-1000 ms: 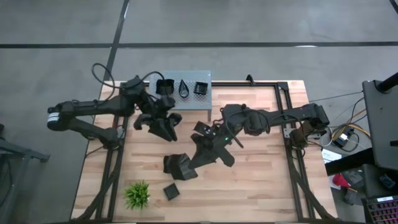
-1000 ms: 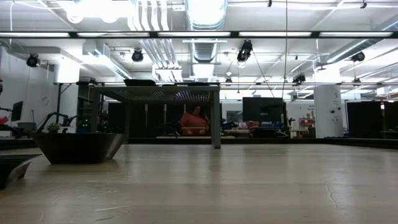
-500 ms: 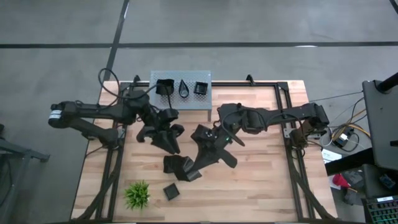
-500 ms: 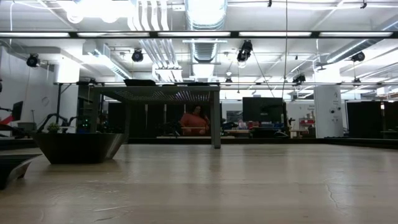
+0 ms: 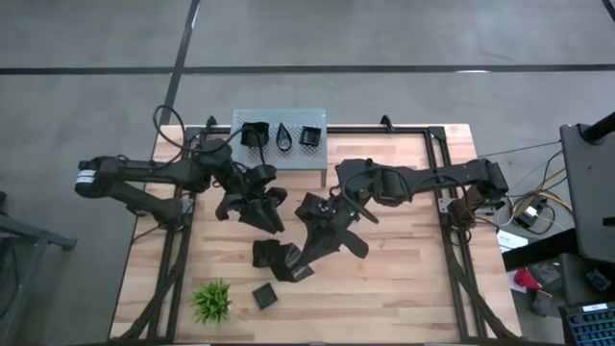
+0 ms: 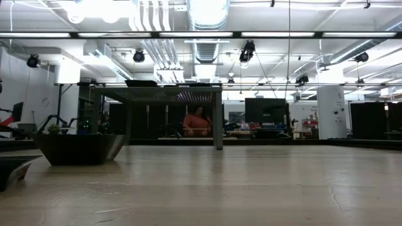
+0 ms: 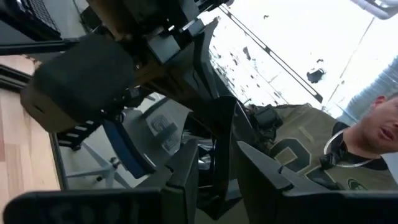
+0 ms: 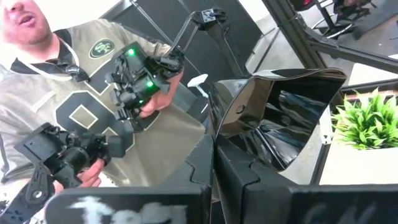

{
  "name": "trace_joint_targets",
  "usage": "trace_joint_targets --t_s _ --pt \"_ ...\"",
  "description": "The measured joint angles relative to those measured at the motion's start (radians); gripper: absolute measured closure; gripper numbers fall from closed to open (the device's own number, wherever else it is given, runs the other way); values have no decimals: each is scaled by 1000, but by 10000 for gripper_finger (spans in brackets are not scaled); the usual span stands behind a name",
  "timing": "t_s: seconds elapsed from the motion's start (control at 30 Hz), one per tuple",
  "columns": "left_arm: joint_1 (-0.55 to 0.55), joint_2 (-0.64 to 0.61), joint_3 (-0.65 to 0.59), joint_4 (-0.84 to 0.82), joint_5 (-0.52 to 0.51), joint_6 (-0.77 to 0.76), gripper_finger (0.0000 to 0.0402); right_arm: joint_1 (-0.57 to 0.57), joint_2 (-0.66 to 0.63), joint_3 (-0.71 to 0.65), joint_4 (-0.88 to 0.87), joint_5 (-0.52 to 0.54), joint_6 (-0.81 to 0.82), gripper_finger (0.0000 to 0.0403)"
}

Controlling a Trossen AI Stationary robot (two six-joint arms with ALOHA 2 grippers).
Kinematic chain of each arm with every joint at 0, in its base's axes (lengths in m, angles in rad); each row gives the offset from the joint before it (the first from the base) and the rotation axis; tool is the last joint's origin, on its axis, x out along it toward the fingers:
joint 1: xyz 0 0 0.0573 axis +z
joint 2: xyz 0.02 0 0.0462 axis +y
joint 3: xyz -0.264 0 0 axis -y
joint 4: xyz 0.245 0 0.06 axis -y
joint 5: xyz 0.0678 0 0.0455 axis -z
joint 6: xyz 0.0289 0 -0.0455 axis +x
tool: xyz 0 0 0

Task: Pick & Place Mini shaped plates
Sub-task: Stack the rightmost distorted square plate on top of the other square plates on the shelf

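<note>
Above mid-table, the right gripper (image 5: 306,266) is clamping a black square plate (image 8: 280,118). The left gripper (image 5: 266,216) is part open and empty beside it.

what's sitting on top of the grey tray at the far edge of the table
Three small black dishes sit in a row on the grey tray: two squarish, one teardrop-shaped between them. What lies under each dish is hidden.

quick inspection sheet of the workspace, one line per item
surface: wooden table, bare wood on its right half
job's things: three small dishes on the grey tray; a square plate lies loose near the front
clutter: green plant at the front left
grippers: left gripper is part open and empty; right gripper is shut on a large black plate
cables: bundle beside the table's right edge
surroundings: person holding control handles beyond the table
</note>
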Motion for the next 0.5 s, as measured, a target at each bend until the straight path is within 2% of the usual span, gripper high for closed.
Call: trace_joint_targets --t_s 0.5 --pt "-32 0 0 -5 62 -16 303 -54 0 0 1 0 0 394"
